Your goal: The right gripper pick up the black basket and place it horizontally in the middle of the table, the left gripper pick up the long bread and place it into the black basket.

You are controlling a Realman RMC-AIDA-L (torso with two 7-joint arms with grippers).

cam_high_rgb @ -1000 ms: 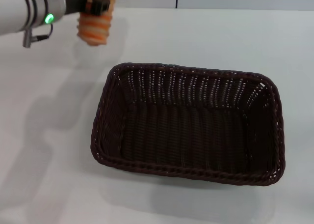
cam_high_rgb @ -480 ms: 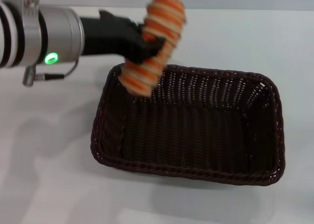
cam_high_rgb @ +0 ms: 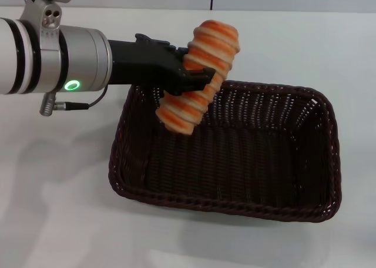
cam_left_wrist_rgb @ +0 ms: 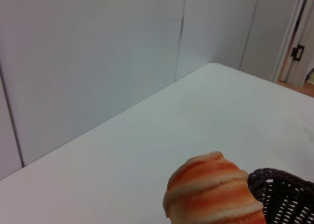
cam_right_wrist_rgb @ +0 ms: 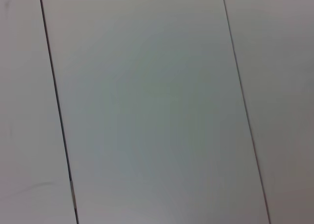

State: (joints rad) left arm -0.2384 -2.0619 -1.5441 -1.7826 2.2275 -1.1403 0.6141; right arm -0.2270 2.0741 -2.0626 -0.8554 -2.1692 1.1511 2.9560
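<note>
The left gripper (cam_high_rgb: 191, 80) reaches in from nine o'clock in the head view, its jaws pinching the long bread (cam_high_rgb: 198, 74) about its middle. The loaf hangs tilted in the air, one end raised toward one o'clock, the lower end over the far-left corner of the black basket (cam_high_rgb: 226, 203), above the rim and not resting on it.

To do this step well, the arm would likely carry the loaf on toward the basket's centre, level it so that it lies along the basket's length, lower it close to the woven floor, and only then part the jaws; let go from this height, the loaf could bounce or catch the braided rim.

The bread is oblong, with ridged orange and tan bands, and is much smaller than the basket, which lies lengthwise on the white table (cam_high_rgb: 53, 221). The right gripper is not in view.
</note>
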